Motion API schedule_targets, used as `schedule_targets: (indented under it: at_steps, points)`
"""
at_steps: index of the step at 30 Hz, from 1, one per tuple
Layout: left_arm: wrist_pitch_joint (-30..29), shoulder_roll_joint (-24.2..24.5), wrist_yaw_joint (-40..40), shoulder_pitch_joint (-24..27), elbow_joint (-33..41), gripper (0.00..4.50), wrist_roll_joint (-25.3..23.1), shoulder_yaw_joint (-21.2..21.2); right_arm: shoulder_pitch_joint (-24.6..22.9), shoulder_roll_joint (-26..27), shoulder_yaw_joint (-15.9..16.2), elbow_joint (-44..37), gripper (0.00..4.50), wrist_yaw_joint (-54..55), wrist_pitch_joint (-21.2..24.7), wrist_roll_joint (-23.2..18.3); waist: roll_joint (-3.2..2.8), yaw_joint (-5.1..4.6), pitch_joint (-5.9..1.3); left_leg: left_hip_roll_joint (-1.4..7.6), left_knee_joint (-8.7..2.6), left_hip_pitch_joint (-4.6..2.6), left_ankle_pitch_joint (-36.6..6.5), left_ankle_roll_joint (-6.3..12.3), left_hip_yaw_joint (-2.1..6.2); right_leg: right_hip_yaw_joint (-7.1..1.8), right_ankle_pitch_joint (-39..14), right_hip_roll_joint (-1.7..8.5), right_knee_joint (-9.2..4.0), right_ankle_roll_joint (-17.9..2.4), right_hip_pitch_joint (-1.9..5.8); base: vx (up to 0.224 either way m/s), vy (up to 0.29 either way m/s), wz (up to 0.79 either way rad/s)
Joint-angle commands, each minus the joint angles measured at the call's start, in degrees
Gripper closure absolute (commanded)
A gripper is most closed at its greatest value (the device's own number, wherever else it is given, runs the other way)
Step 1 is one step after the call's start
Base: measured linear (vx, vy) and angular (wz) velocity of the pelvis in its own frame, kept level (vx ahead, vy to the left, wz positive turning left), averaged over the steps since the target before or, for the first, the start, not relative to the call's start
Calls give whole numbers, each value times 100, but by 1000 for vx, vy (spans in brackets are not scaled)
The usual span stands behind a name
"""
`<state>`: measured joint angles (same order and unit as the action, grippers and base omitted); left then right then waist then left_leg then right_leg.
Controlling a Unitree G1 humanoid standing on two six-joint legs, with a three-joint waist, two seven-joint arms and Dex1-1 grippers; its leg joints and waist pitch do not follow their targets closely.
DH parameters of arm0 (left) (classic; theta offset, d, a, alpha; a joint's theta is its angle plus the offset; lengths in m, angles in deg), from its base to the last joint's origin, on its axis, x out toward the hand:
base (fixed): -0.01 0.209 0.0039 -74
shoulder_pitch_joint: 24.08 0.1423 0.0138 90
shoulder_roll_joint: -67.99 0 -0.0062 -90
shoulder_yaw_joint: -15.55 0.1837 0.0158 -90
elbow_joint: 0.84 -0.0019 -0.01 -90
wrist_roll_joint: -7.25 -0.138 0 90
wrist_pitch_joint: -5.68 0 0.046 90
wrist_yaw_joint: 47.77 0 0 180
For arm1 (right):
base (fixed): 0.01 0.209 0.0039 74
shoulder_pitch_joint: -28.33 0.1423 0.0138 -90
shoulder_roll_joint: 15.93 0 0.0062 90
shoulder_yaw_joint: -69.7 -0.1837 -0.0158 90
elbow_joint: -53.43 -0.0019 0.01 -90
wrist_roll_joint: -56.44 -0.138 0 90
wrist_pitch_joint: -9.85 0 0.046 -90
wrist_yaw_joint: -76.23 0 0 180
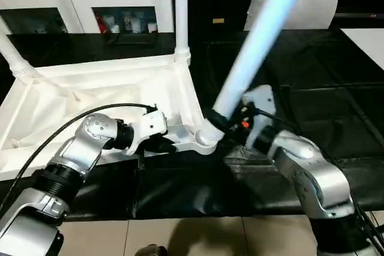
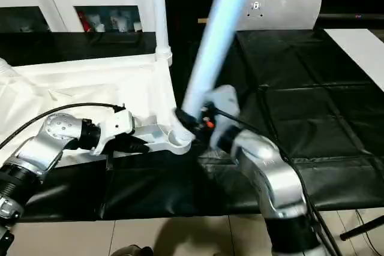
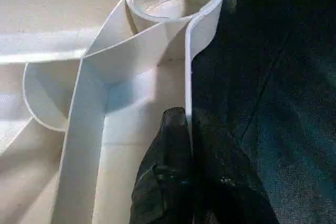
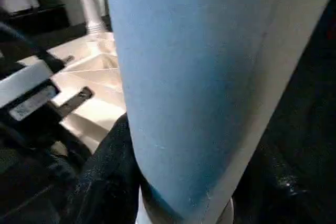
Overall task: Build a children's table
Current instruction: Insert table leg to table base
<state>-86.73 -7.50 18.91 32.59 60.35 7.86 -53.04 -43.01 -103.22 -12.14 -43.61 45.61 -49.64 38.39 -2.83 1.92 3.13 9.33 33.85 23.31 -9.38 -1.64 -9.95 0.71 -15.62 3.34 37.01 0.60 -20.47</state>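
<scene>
the table top (image 1: 90,97) lies upside down on the black padded work surface (image 1: 324,88), smooth white plastic with thin raised ribs and a round socket (image 1: 206,138) at its near right corner. two legs already stand in other corners: one upright at the far right corner (image 1: 180,10), one leaning at the far left (image 1: 13,58).

my left gripper (image 1: 167,144) reaches in slanting down from the left, forearm silver and jointed, cable looping over it. its black fingers (image 3: 173,171) are pinched tight on the thin rim wall of the top, one inside, one outside, just beside the corner socket.

my right gripper (image 1: 231,123) comes from the right, elbow low, wrist cocked toward the socket. it is closed round the third leg (image 1: 258,40), a long tapered tube, low down near its flared end. the leg slants up and away to the right, its foot resting at the mouth of the socket, not upright.

right of the top the black surface is open, wrinkled padding. the near edge of the surface runs close below both forearms.
</scene>
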Motion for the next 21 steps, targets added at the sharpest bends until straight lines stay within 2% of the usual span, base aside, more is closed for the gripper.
schedule_targets:
  at_steps: [1,2,4,5,6,8,11,15,21]
  points:
    - [179,-179,383,-65,174,450,310,-36,255,-35,154,349,262,-135,140,132,43,20,-365,358,-374,-212,-794,83,125,-189,571,450,-421,-1410,120,0,0,0]
    - [184,-255,499,-73,237,450,372,7,364,-46,228,547,262,-165,143,224,65,22,-381,346,-354,-201,-631,134,121,-182,748,457,-393,-1470,132,0,0,0]
    - [259,-283,561,-101,197,450,276,117,498,-107,347,759,262,-200,238,323,43,45,-429,350,-298,-207,-273,266,104,-178,1294,443,-345,-1505,123,0,0,0]
    - [277,-284,550,-110,171,450,241,136,521,-126,372,791,262,-212,250,345,42,81,-460,352,-260,-216,3,399,94,-167,1781,414,-290,-1481,113,0,0,0]
    - [324,-287,535,-118,113,450,199,154,559,-146,385,851,262,-196,302,366,50,110,-447,346,-254,-178,93,495,94,-154,1988,423,-269,-1465,114,0,0,0]
    - [396,-281,542,-107,55,450,166,157,627,-165,384,988,262,-192,297,381,61,142,-438,357,-258,-176,-94,494,97,-151,1861,448,-276,-1424,113,0,0,0]
    - [419,-282,537,-104,34,450,131,125,658,-192,418,1014,262,-267,359,373,71,141,-421,373,-295,-189,-408,348,106,-144,1310,451,-317,-1400,115,0,0,0]
    - [596,-249,385,-148,-181,450,-93,78,686,-297,443,824,262,-402,506,354,71,141,-417,376,-303,-195,-478,265,104,-152,1050,456,-338,-1389,118,0,0,0]
    - [679,-198,251,-181,-304,450,-95,12,533,-538,278,339,262,-558,786,107,73,147,-410,381,-326,-200,-672,156,103,-161,733,470,-372,-1363,110,0,0,0]
